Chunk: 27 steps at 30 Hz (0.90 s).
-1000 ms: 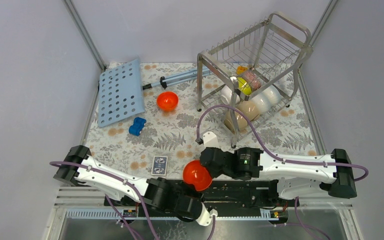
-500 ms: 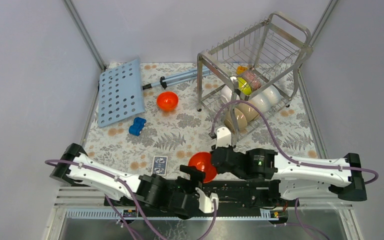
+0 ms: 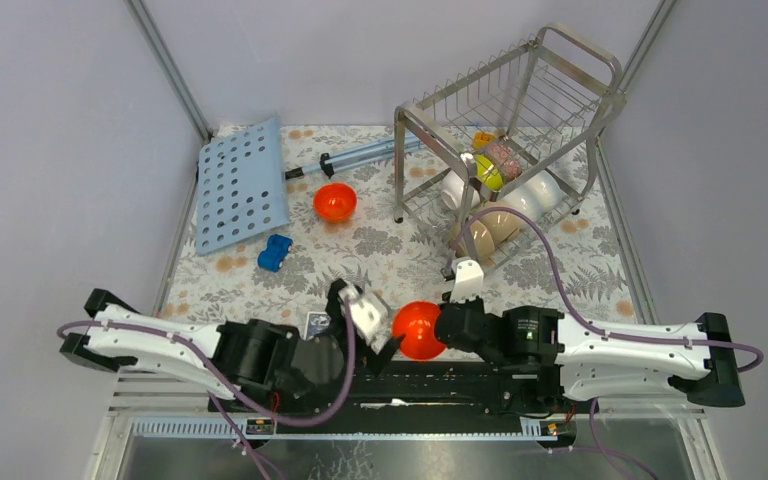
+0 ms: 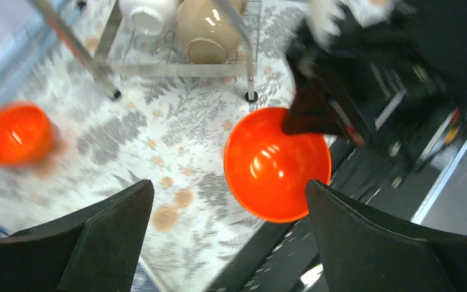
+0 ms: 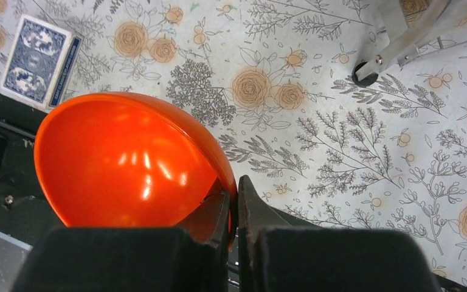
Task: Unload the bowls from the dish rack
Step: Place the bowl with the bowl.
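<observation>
Floral counter (image 3: 380, 260) below: right pincer (image 5: 234, 204) clamps the orange bowl (image 5: 127, 164) by its rim; left pincer (image 4: 228, 185), fingers spread apart, faces the bowl's hollow straight ahead.

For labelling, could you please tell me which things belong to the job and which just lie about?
Job: dish rack, beige bowl, white bowl, orange bowl in right gripper, other orange bowl.
Lying about: blue board, blue toy, card box, rod.

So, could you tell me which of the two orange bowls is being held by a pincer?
The near orange bowl, its rim clamped in the right pincer; the far orange bowl sits untouched.
</observation>
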{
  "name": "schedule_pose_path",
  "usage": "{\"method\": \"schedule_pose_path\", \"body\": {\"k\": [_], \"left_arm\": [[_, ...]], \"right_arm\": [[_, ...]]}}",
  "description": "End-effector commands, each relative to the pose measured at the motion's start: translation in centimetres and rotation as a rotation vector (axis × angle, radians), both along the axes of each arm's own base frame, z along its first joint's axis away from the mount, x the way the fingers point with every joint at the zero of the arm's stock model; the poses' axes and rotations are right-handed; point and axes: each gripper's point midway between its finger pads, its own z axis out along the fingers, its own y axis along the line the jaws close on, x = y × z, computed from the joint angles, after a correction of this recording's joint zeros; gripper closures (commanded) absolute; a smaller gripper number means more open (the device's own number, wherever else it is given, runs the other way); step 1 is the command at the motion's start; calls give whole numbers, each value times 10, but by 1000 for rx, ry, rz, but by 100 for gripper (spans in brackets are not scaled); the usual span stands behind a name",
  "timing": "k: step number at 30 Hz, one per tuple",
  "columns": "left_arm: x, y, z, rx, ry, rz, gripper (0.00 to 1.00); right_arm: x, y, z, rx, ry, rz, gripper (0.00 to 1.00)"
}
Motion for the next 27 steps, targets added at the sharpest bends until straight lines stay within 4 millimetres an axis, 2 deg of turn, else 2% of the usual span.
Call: {"method": "schedule_pose_path", "body": {"k": [1, 2, 5, 7, 9, 12, 17, 20, 27], "left_arm": [[29, -9, 20, -424, 351, 222, 1], [38, -8, 13, -465, 433, 293, 1], [57, -8, -28, -437, 651, 483, 1], [60, -11, -54, -383, 759, 565, 1], [57, -17, -68, -350, 814, 591, 1], [56, -19, -80, -340, 839, 623, 1], [60, -9, -82, -363, 818, 652, 2], [61, -1, -84, -358, 798, 662, 13], [61, 5, -93, -320, 778, 668, 50]], "right_arm": [[11, 3, 17, 111, -52, -92, 100], [11, 2, 16, 113, -53, -100, 100], [13, 1, 14, 121, -53, -130, 100], [15, 2, 14, 128, -53, -156, 100], [17, 1, 14, 138, -51, -191, 100], [18, 0, 12, 148, -46, -241, 100], [20, 1, 7, 165, -31, -299, 100], [22, 0, 6, 172, -35, -324, 100], [27, 8, 3, 141, -18, -337, 100]]}}
